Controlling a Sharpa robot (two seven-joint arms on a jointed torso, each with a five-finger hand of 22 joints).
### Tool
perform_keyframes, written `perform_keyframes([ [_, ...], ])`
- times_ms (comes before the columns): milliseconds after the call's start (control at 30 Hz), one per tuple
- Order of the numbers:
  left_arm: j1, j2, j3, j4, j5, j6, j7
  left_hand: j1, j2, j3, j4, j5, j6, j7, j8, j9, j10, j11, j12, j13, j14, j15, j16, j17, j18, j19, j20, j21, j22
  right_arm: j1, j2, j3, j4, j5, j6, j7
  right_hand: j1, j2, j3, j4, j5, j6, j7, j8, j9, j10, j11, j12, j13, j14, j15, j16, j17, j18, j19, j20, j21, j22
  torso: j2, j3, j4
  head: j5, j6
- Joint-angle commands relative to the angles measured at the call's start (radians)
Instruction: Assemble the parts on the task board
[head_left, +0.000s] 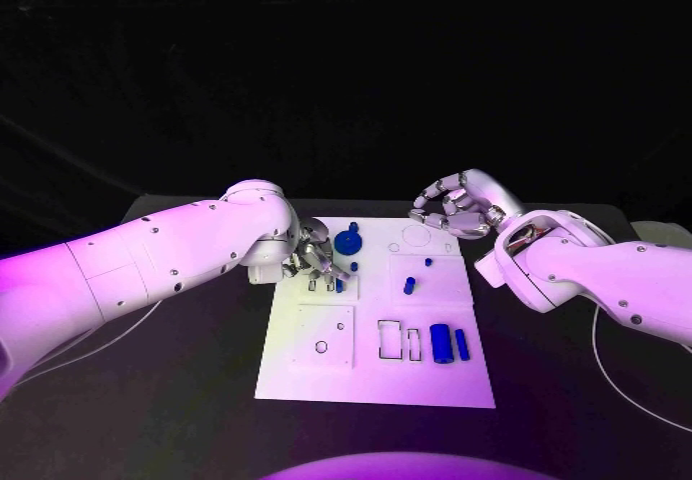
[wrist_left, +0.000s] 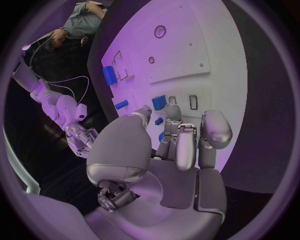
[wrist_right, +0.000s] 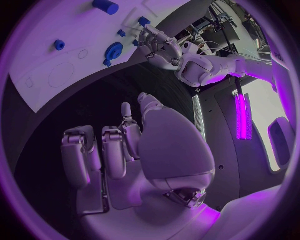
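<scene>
Left robot hand (head_left: 316, 262) hiding blue part (head_left: 338, 284)

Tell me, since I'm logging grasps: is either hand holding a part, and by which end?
Right hand: nothing; its fingers are curled above the task board's far edge. Left hand: fingers down among the small parts; whether it holds one cannot be told.

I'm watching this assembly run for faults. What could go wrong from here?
The left robot hand works low among small blue parts on the board; its fingers may knock one loose. The right robot hand hovers curled at the far edge, and could bump the round part if it sweeps inward.
</scene>
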Motion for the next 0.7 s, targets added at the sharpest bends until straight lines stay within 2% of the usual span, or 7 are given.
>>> perform_keyframes([
  [33,0.000,0.006,0.000,-0.004,0.003,0.020,-0.001,0.009,-0.001,0.006,-0.001,0.004,-0.007,0.003,0.007,0.001,-0.007,-0.001,0.004,0.001,0.082,0.001,0.006,0.182,-0.007,0.006,0.005,0.008,0.004,-0.002,0.002,0.000,0.000,-0.012,0.014,0.003,-0.009,-0.004,0.005,-0.002,0.007,-0.004,0.000,0.005,0.001,0.000,-0.006,-0.001,0.091,0.098,-0.005,-0.005,0.231,-0.007,0.105,-0.008,0.004,0.263,0.000,-0.0008,0.0000,0.000,0.000],
  [467,0.000,0.019,-0.012,-0.023,0.021,0.020,0.002,0.018,-0.001,0.021,0.000,0.003,-0.005,0.002,0.010,0.004,-0.002,-0.002,0.011,0.008,0.084,0.000,0.009,0.186,-0.009,0.009,0.005,0.013,0.012,-0.004,0.005,0.000,-0.002,-0.011,0.015,0.003,-0.010,-0.003,0.008,-0.002,0.008,-0.004,-0.001,0.006,0.002,0.001,-0.006,-0.001,0.091,0.098,-0.005,-0.005,0.232,-0.007,0.105,-0.008,0.004,0.263,0.001,0.0000,0.0010,-0.001,-0.005],
  [700,0.000,0.024,-0.016,-0.030,0.026,0.024,0.001,0.023,-0.001,0.031,-0.001,0.003,-0.005,0.001,0.012,0.005,-0.002,-0.002,0.012,0.008,0.084,0.000,0.011,0.189,-0.009,0.009,0.005,0.015,0.015,-0.004,0.005,0.000,-0.003,-0.011,0.013,0.003,-0.010,-0.003,0.008,-0.002,0.008,-0.004,-0.001,0.006,0.002,0.001,-0.006,-0.001,0.091,0.098,-0.005,-0.005,0.232,-0.007,0.105,-0.008,0.004,0.263,0.001,0.0005,-0.0020,-0.001,-0.007],
])
